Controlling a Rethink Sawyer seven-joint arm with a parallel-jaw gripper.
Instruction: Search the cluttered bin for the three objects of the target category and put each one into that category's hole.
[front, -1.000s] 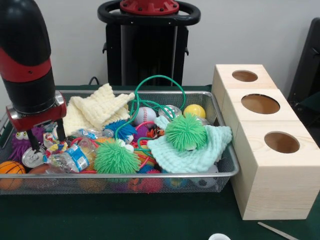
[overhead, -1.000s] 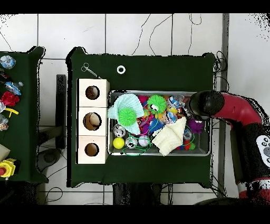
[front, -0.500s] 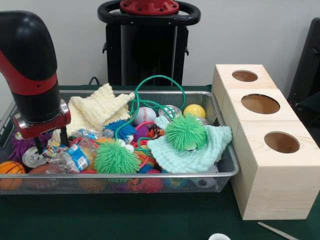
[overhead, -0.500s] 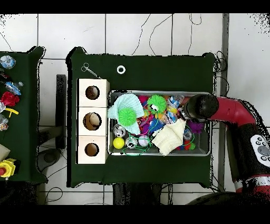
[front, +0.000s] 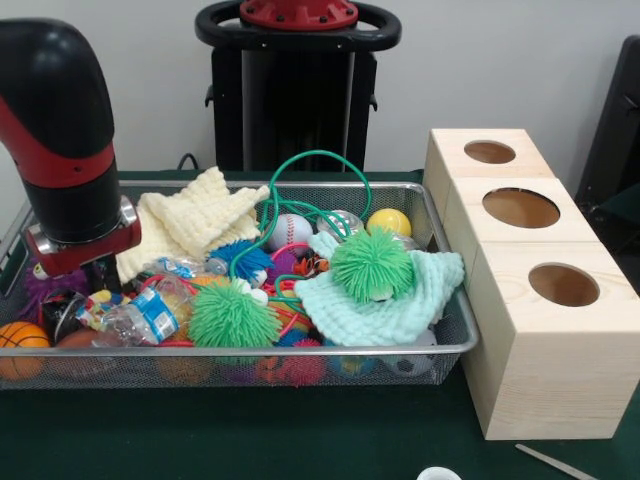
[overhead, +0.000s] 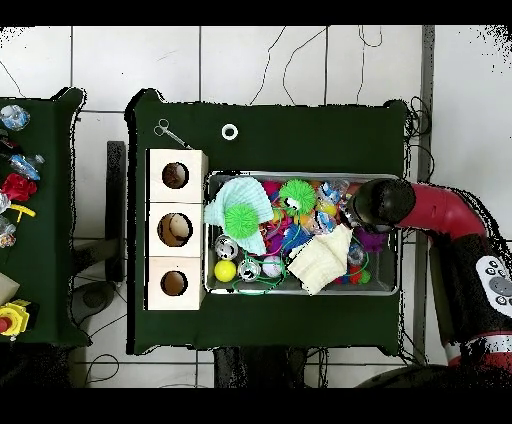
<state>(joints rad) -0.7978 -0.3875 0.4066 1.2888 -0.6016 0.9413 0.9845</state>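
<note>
Green cloth covers the table (front: 300, 440), which stands on a pale tiled floor (overhead: 250, 60) crossed by thin cables. A wire mesh bin (front: 450, 340) sits on it, crammed with toys: two green spiky balls (front: 372, 264), a baseball (front: 290, 230), a yellow ball (front: 389, 221), an orange basketball (front: 20, 337) at the front view's 9 o'clock corner, a cream cloth (front: 195, 215), a mint cloth (front: 385, 310) and a green cord (front: 310, 165).

The gripper (front: 82, 290) is sunk into the clutter at the bin's 9 o'clock end; its fingers are clenched.

A wooden box (front: 530, 350) with three round holes touches the bin's 3 o'clock end. Bare cloth lies along the table's near edge.
</note>
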